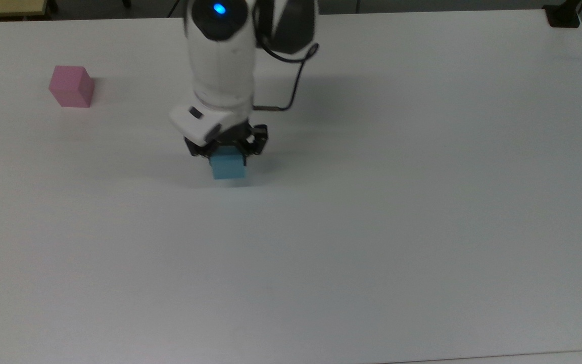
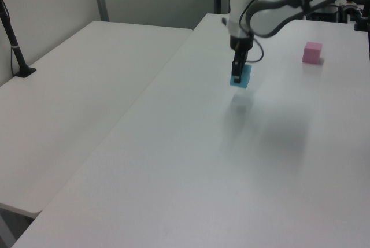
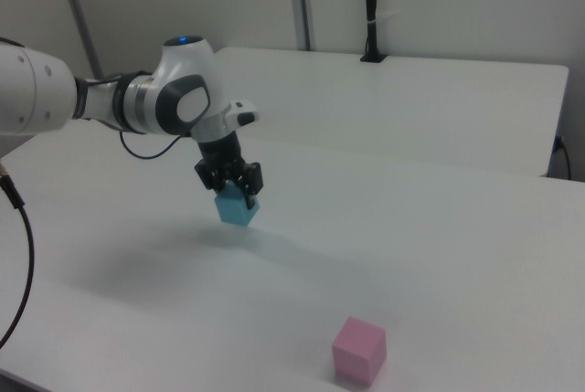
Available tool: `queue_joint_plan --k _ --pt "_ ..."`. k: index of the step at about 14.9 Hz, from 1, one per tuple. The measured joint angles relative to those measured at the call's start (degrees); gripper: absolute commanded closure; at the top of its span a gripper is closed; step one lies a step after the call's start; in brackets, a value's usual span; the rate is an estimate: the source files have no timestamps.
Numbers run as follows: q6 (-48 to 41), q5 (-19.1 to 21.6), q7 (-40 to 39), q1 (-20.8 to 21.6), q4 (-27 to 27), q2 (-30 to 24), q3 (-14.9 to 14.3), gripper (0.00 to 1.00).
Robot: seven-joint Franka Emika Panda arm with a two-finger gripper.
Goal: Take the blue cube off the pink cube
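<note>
My gripper (image 1: 226, 154) (image 2: 238, 77) (image 3: 233, 193) is shut on the blue cube (image 1: 228, 167) (image 2: 242, 76) (image 3: 237, 210) and holds it in the air a little above the white table (image 1: 372, 227), with the cube's shadow just below it. The pink cube (image 1: 71, 86) (image 2: 312, 52) (image 3: 359, 351) stands alone on the table, far off at the top view's left, with nothing on top of it.
A black post base (image 1: 564, 16) sits at the table's far right corner in the top view. A second white table (image 2: 75, 92) adjoins on the left view's left, with a black post (image 2: 14, 43) on it. A cable (image 1: 291, 81) trails from the arm.
</note>
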Motion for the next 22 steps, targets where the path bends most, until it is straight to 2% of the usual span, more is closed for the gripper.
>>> queue_joint_plan --k 3,4,5,6,13,18,20,22 --pt "1.7 0.0 2.6 2.3 1.7 4.1 0.5 0.73" --pt "2.1 0.0 3.1 3.1 2.1 5.1 0.5 0.65" --pt "2.2 0.0 3.6 3.7 2.4 5.8 0.5 0.37" --pt "2.3 0.0 3.8 4.0 2.5 6.4 0.6 0.00" --pt "1.7 0.0 4.0 3.5 4.0 5.4 0.1 0.00" --pt "-13.3 -1.7 4.4 2.8 5.0 -3.7 -0.3 0.00" --pt "-16.8 -3.6 9.0 2.7 5.1 -8.0 -0.3 0.00" --pt "-20.3 -4.2 11.8 0.9 5.1 -11.7 1.5 0.00"
